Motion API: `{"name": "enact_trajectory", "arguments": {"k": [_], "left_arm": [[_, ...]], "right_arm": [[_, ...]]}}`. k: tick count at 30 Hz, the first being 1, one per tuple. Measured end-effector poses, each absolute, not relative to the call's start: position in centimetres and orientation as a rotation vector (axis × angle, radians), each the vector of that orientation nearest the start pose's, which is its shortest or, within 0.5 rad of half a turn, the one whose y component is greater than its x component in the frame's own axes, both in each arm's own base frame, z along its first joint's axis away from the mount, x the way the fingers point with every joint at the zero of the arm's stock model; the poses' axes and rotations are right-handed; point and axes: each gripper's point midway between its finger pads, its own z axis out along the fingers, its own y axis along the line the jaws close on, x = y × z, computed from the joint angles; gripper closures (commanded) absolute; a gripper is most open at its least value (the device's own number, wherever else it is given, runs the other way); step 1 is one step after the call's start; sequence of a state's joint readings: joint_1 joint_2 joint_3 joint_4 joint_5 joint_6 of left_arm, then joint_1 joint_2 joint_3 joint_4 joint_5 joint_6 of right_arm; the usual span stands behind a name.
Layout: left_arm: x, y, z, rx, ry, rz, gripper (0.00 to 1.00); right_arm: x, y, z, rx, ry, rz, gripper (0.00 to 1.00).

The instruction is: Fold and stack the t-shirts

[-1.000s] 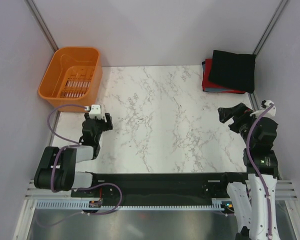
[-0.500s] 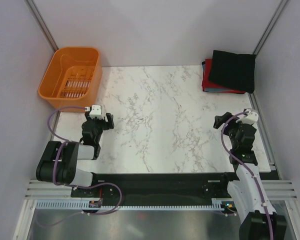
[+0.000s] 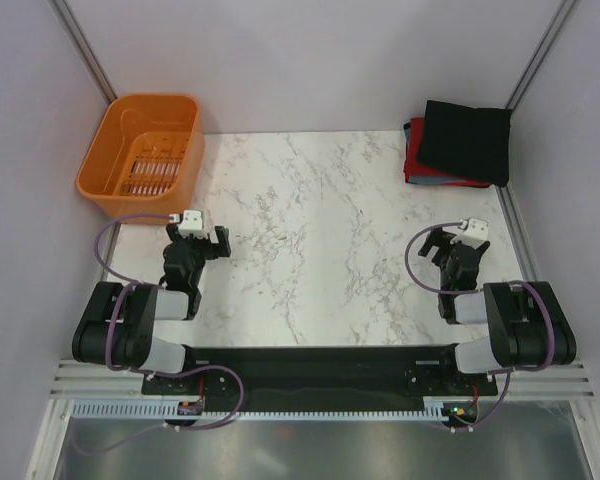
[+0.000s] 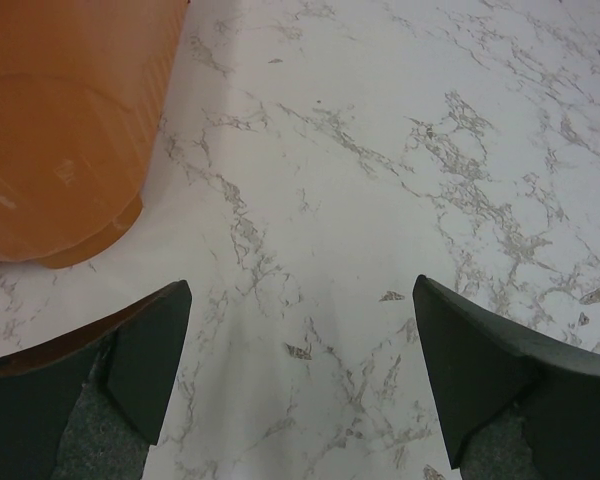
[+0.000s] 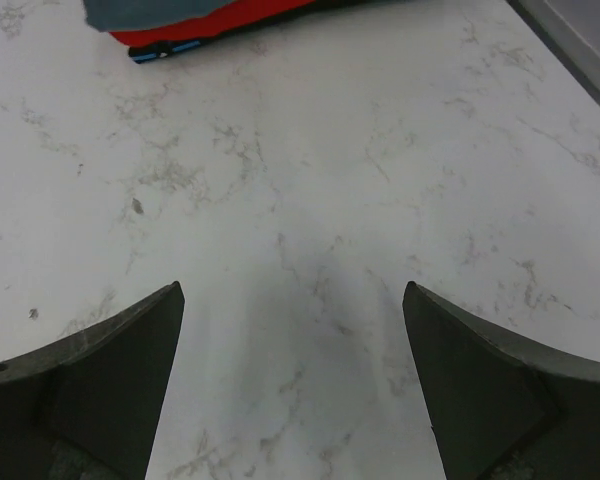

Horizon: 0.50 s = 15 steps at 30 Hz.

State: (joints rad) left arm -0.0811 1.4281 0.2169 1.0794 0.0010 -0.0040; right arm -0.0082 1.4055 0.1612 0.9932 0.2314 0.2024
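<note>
Since a second earlier the right arm had pulled back from beside the clothing pile and folded down at the near edge of the table, while the left arm had scarcely shifted from its own folded rest there. The left gripper (image 3: pixel 194 243) had spread a little wider over that second; its jaws stood fully apart, with nothing between them but bare marble, as the left wrist view showed. The right gripper (image 3: pixel 447 247) was likewise spread to its full width and held nothing, the dark fingers (image 5: pixel 100 370) framing only the tabletop in its wrist view. Both grippers hovered low over the white marble table (image 3: pixel 320 220), well apart from each other and pointing away from the bases. Farther out on the left, the orange plastic basket (image 3: pixel 93 170) sat at the far left corner, just ahead of the left gripper. At the far right corner lay the stack of t-shirts: the folded black t-shirt (image 3: pixel 467 140) on top, the red one (image 3: pixel 417 162) beneath it, and a grey-blue one (image 5: pixel 130 10) showing at the edge of the pile.
</note>
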Motion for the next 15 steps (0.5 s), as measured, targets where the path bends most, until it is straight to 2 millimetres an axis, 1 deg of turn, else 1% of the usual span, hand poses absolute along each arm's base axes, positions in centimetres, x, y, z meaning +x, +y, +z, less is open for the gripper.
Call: {"name": "enact_trajectory", "arguments": {"k": [1, 2, 4, 5, 11, 15], "left_arm": [[36.6, -3.0, 9.3, 0.067, 1.701, -0.065, 0.00], [36.5, -3.0, 9.2, 0.066, 1.702, -0.064, 0.00], [36.5, -3.0, 9.2, 0.067, 1.702, -0.064, 0.00], [36.5, -3.0, 9.2, 0.067, 1.702, -0.064, 0.00], [36.4, -3.2, 9.1, 0.070, 1.705, -0.066, 0.00], [36.4, -3.2, 9.1, 0.071, 1.705, -0.066, 0.00]], "right_arm": [[34.5, -3.2, 6.1, 0.324, 1.773, -0.082, 0.02], [35.1, -2.3, 6.2, 0.277, 1.759, -0.076, 0.02], [35.2, -1.0, 5.6, 0.210, 1.777, -0.068, 0.02], [35.2, -0.7, 5.4, 0.189, 1.784, -0.070, 0.02], [36.7, -0.3, 7.4, 0.136, 1.726, -0.074, 0.02], [36.8, -0.1, 7.5, 0.110, 1.726, -0.071, 0.02]]}}
